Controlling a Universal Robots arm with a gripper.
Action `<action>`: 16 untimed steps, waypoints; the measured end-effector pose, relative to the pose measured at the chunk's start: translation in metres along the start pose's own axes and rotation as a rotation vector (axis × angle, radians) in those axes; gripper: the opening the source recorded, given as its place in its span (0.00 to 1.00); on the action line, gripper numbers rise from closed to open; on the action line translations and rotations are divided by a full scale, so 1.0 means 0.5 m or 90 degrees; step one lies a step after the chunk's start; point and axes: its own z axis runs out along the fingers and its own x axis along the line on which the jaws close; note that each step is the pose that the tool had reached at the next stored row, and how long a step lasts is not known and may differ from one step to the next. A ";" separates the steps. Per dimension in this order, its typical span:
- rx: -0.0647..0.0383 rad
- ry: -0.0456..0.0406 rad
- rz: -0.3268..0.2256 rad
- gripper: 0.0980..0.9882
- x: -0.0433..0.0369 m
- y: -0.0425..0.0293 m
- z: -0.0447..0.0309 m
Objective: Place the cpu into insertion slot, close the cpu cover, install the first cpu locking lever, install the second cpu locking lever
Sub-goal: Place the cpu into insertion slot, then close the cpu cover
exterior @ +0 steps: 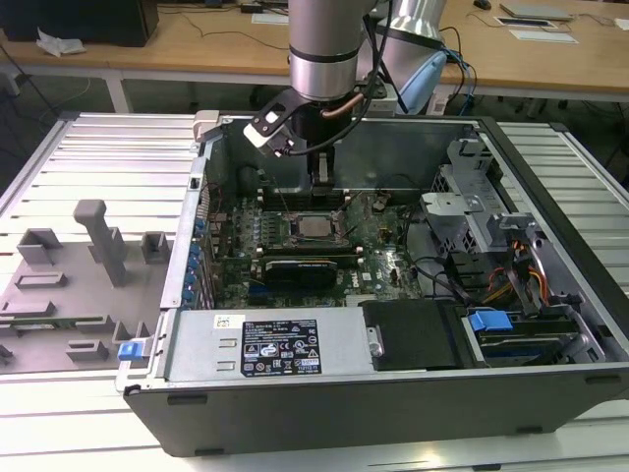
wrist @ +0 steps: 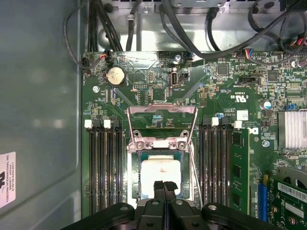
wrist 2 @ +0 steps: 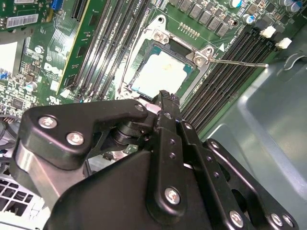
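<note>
The cpu (wrist: pixel 160 172) lies flat in the insertion slot (wrist: pixel 134 158), its pale metal top facing up; it also shows in the second wrist view (wrist 2: pixel 163 72) and the exterior view (exterior: pixel 315 226). The cpu cover (wrist: pixel 161 111) stands raised on its hinge beside the slot, leaving the chip uncovered. A thin locking lever (wrist 2: pixel 240 62) sticks out sideways from a corner of the socket. My gripper (wrist: pixel 165 185) hangs just above one edge of the chip, fingers shut together with nothing between them. In the exterior view the gripper (exterior: pixel 319 182) is inside the open case, over the socket's far side.
Long black memory slots (wrist: pixel 103 167) flank the socket on both sides. A black graphics card (exterior: pixel 307 267) lies in front of the socket, and cables (exterior: pixel 462 285) and drive bays fill the exterior view's right. The case wall (wrist: pixel 38 120) stands close by. A grey fixture tray (exterior: pixel 88 256) sits outside.
</note>
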 end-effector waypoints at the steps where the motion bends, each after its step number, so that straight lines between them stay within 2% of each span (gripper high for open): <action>1: 0.000 0.0000 0.000 0.01 0.000 0.000 0.000; 11: 0.000 0.0000 0.000 0.01 0.000 0.000 -0.001; 16: 0.000 -0.0001 0.000 0.01 0.000 0.000 -0.010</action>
